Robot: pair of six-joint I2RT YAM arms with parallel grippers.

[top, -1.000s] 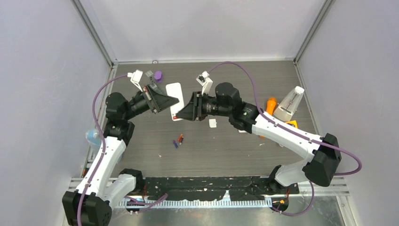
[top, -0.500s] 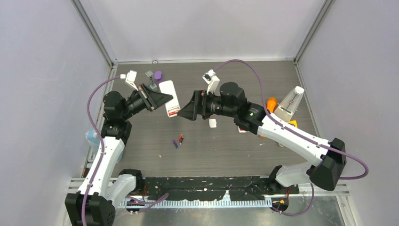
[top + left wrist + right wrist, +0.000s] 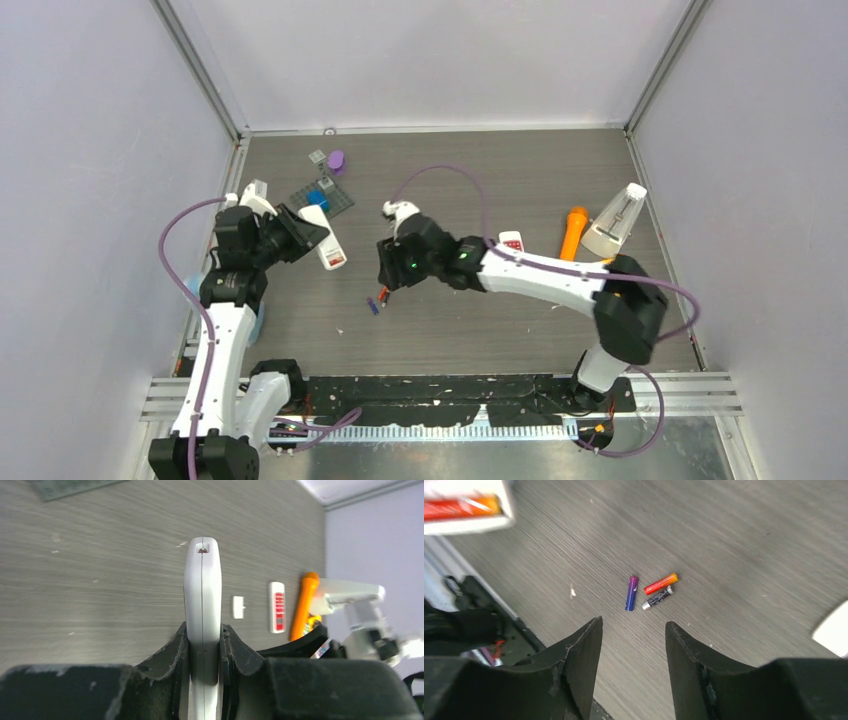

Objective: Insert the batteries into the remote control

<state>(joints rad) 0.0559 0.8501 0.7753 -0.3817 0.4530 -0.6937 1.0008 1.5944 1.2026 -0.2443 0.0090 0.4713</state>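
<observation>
Three batteries [image 3: 631, 593] lie close together on the table [image 3: 749, 545], near the remote [image 3: 202, 580] and on its right, which the left gripper [image 3: 202, 630] pinches edge-on, so the right gripper [image 3: 633, 625], spread and empty above them, could scatter neighbours or grab two.

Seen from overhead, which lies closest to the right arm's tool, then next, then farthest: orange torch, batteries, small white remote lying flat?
1. The batteries, just beneath the right tool.
2. The small white remote, off to its right.
3. The orange torch, farther right still.
</observation>
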